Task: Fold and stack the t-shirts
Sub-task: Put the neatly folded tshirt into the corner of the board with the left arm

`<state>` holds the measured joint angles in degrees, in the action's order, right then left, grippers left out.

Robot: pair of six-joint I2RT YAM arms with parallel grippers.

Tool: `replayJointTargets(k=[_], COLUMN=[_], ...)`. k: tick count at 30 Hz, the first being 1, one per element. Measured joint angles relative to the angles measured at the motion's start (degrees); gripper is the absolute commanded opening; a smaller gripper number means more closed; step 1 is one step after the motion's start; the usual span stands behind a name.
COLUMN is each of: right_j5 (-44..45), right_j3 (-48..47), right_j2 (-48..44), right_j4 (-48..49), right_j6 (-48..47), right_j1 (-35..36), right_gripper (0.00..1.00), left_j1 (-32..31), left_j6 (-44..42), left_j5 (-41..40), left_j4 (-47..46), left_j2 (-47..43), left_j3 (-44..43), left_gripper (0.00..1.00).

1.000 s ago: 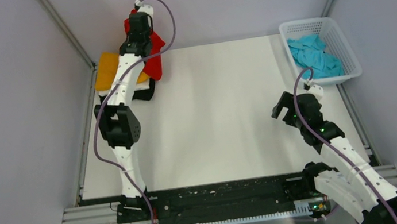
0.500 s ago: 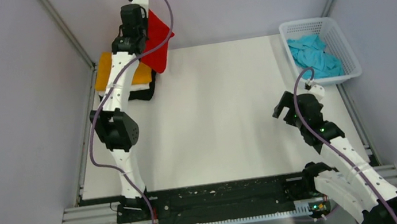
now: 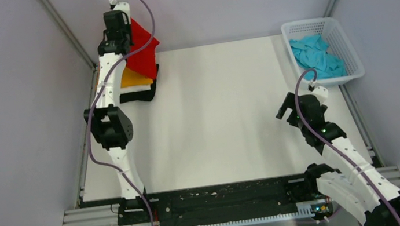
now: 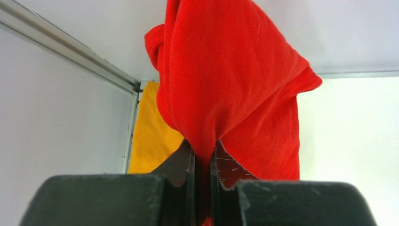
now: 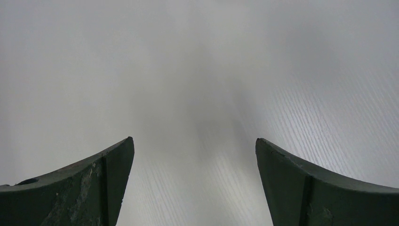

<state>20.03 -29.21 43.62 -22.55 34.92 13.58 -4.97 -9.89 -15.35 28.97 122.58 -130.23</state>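
— While the left gripper (image 4: pixel 202 157) is clamped on the red t-shirt (image 4: pixel 235 84), where does the cloth hang?
— Over the table's (image 3: pixel 216 122) far left corner, above the orange-yellow shirt (image 3: pixel 135 79).
— And the right gripper (image 5: pixel 194 160)?
— Jaws wide apart, near the right edge. The light blue shirt (image 3: pixel 316 57) lies in the basket (image 3: pixel 356 63), far right corner.

1. Setting: a robotics laboratory test cell.
2. Enclosure: plain grey panels (image 3: pixel 12 126), held in aluminium framing struts (image 3: pixel 66 34), wall off a bare white tabletop (image 3: pixel 227 115).
3. Apparatus: the left arm (image 3: pixel 112 83) and right arm (image 3: pixel 349 157) stand bolted side by side on a black base plate (image 3: pixel 220 198), fronted by a slotted metal rail (image 3: pixel 223 221).
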Motion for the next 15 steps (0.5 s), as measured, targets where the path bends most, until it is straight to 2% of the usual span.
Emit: replayJointTargets(k=[6,11,14,15], right_j5=[1.07,2.01,2.60,2.78], right_j3=[0.00,0.00,0.00,0.00], right_j2=[0.85,1.07,1.20,1.27], right_j4=[-0.66,-1.11,-1.14,-1.14], right_j6=[-0.02,-0.04,-0.04,-0.04], right_j1=[0.00,0.00,0.00,0.00], right_gripper=[0.99,0.99,0.99,0.99], left_j1=[5.55,8.57,9.88,10.25], left_j6=[1.46,1.86,2.32,2.47], left_j5=[5.20,5.57,5.57,5.57], left_j4=[0.31,1.29,1.57,1.53], left_j2=[6.14,11.76,13.14,13.29], left_j3=[-0.13,-0.79,-0.81,-0.81], left_gripper=[0.00,0.00,0.06,0.13])
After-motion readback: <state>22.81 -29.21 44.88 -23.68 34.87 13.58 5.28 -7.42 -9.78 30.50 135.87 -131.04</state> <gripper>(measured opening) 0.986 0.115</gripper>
